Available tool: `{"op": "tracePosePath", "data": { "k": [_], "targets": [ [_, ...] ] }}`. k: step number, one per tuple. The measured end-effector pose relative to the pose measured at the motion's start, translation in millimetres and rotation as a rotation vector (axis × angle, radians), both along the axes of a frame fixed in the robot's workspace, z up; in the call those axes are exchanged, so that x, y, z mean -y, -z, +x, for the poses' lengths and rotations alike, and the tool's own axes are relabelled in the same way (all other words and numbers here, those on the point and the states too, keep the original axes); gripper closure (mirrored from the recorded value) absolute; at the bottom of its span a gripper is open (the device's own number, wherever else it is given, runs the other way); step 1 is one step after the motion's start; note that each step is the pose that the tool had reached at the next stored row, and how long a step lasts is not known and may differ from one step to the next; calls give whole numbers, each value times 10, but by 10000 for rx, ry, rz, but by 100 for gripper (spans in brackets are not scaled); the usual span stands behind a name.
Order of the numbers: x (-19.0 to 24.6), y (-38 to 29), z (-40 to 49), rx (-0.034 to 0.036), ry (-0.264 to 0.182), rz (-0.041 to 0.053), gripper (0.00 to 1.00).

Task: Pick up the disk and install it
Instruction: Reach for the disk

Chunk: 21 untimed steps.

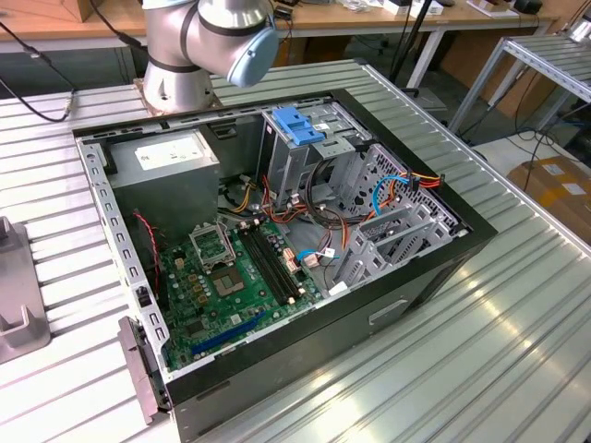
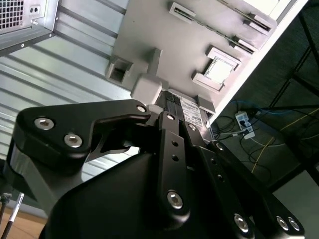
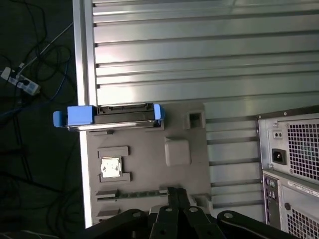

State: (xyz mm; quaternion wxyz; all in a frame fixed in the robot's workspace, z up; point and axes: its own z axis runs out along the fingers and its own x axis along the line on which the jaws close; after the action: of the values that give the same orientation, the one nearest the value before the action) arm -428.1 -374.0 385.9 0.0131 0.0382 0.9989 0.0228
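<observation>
The disk [image 3: 114, 115], a dark flat drive with bright blue side rails, stands on edge at the end of a grey fixture plate [image 3: 149, 149] near the table's edge in the first wrist view. In the second wrist view its dark labelled face [image 2: 188, 108] peeks out behind the gripper's black links. My gripper [image 3: 174, 219] hovers over the plate's other end, apart from the disk, and its black body [image 2: 169, 164] fills the foreground in the second wrist view. Nothing shows held in it.
An open computer case [image 1: 277, 231] lies on the ribbed metal table [image 1: 480, 351], with a motherboard, cables and a drive cage topped by a blue bracket [image 1: 300, 125]. The case's rear [image 3: 291, 164] stands beside the plate. The arm's base [image 1: 185, 55] rises behind the case. Past the table edge, cables [image 3: 30, 84] lie on the floor.
</observation>
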Motion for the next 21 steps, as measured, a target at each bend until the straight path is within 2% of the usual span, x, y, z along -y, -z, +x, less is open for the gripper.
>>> {"op": "tracePosePath", "data": {
  "k": [7, 11, 13, 16, 19, 21],
  "targets": [
    [-78, 27, -177, -2, 0, 10, 90],
    [-174, 72, -265, -2, 0, 10, 90],
    [-254, 109, -314, 1, 1, 15, 90],
    [-329, 136, -367, -1, -1, 17, 90],
    [-375, 153, -422, 1, 0, 18, 90],
    [-381, 155, -427, -2, -1, 17, 90]
  ]
}}
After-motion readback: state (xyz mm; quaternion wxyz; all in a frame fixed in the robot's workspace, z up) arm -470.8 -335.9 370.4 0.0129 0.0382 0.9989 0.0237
